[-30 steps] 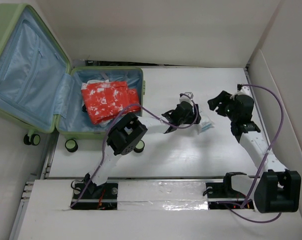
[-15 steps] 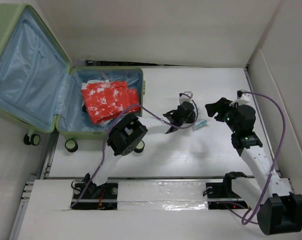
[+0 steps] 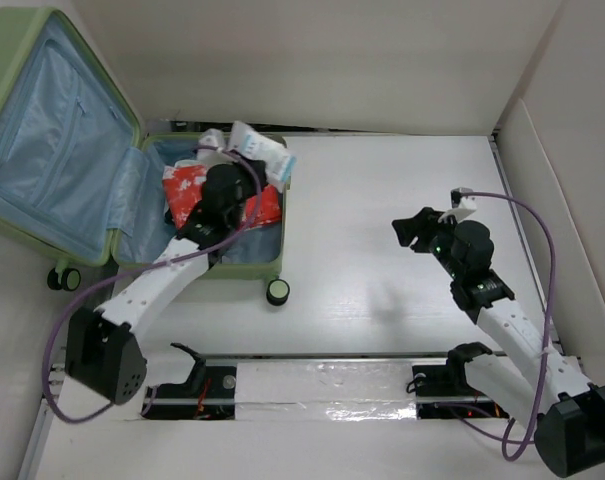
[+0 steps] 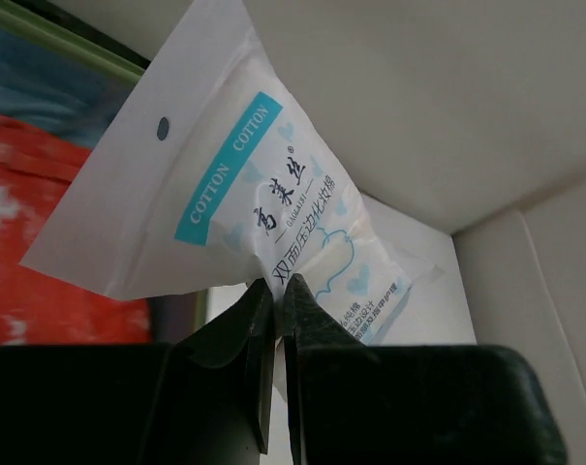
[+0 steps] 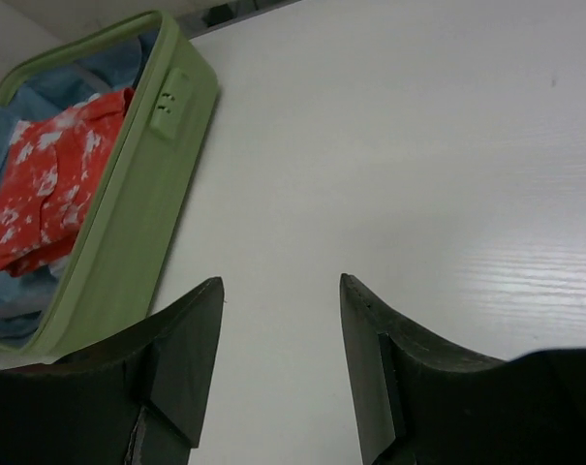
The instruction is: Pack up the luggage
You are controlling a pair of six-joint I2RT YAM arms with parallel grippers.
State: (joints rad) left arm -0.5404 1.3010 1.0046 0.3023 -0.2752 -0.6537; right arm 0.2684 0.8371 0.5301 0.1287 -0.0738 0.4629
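The luggage is a pale green suitcase lying open at the back left, its blue-lined lid swung out to the left. A red patterned cloth lies in its base. My left gripper hangs over the base's right side, shut on a white cotton-pad packet. In the left wrist view the fingers pinch the packet at its lower edge, above the red cloth. My right gripper stands open over bare table, right of centre, with nothing between its fingers. The luggage wall shows to its left.
A black caster wheel juts out at the suitcase's near right corner, another under the lid. White walls close the back, and a panel closes the right side. Purple cables loop off both arms.
My left arm has swung from the table's middle to over the suitcase, carrying the packet off the table. The right gripper has drifted left and nearer, its jaws a little narrower.
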